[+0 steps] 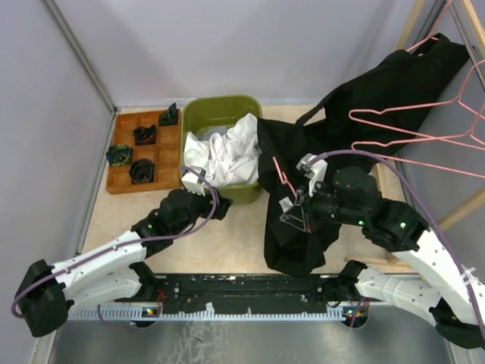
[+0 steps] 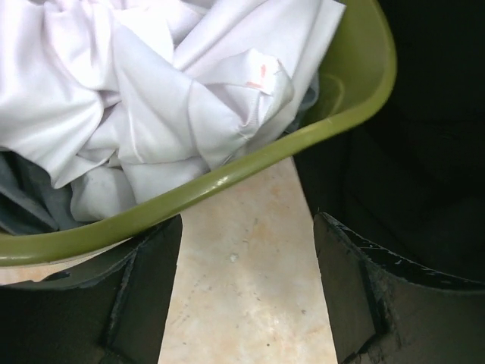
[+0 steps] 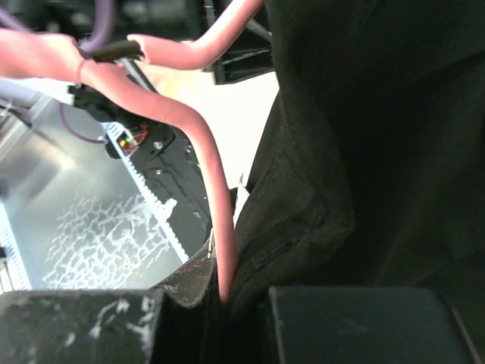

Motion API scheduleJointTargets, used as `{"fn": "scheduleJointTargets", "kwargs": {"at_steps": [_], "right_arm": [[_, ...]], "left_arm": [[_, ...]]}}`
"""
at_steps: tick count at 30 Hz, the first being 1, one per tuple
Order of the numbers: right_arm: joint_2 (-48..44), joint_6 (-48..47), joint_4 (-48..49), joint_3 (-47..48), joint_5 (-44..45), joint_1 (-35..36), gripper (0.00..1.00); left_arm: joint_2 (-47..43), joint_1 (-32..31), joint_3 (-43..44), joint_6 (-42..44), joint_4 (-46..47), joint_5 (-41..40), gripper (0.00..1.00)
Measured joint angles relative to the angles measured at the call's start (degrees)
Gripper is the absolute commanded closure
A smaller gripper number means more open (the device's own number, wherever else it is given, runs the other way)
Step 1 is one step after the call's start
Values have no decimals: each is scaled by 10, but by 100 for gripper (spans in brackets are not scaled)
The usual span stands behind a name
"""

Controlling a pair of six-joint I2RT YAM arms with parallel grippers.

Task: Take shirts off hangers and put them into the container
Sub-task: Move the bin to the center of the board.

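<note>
The olive-green container [image 1: 220,101] stands at mid-table with a crumpled white shirt [image 1: 227,155] piled in it. In the left wrist view the white shirt [image 2: 151,98] lies over a bit of grey shirt [image 2: 23,201] inside the rim of the container [image 2: 227,178]. My left gripper [image 1: 194,177] is open and empty at the tub's near rim, and bare table shows between the fingers of that gripper [image 2: 248,227]. A black shirt [image 1: 303,182] hangs on a pink hanger [image 1: 279,173]. My right gripper [image 1: 294,211] is shut on the hanger wire [image 3: 216,189] together with the black shirt [image 3: 318,197].
A brown wooden tray [image 1: 121,186] holding dark objects sits left of the tub. Light wooden rack poles [image 1: 409,23] rise at the right. An empty pink hanger [image 1: 424,136] hangs there. More black cloth [image 1: 413,72] drapes from another hanger at the top right.
</note>
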Motion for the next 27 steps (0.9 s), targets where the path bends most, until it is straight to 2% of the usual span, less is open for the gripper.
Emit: {"fn": "scheduleJointTargets", "kwargs": {"at_steps": [7, 12, 15, 19, 21, 27], "right_arm": [[-8, -35, -93, 134, -37, 0, 100], [-15, -60, -152, 195, -73, 0, 100], [-19, -78, -165, 202, -84, 0, 100], [-22, -99, -178, 202, -96, 0, 100], [-22, -108, -180, 194, -100, 0, 100], [8, -110, -98, 67, -189, 0, 100]], "left_arm": [[68, 109, 13, -10, 5, 101, 19], [126, 148, 51, -14, 19, 153, 19], [127, 156, 64, -28, 35, 165, 19], [68, 156, 56, -48, 39, 146, 18], [10, 156, 44, -54, 31, 123, 17], [-160, 156, 24, -45, -2, 60, 17]]}}
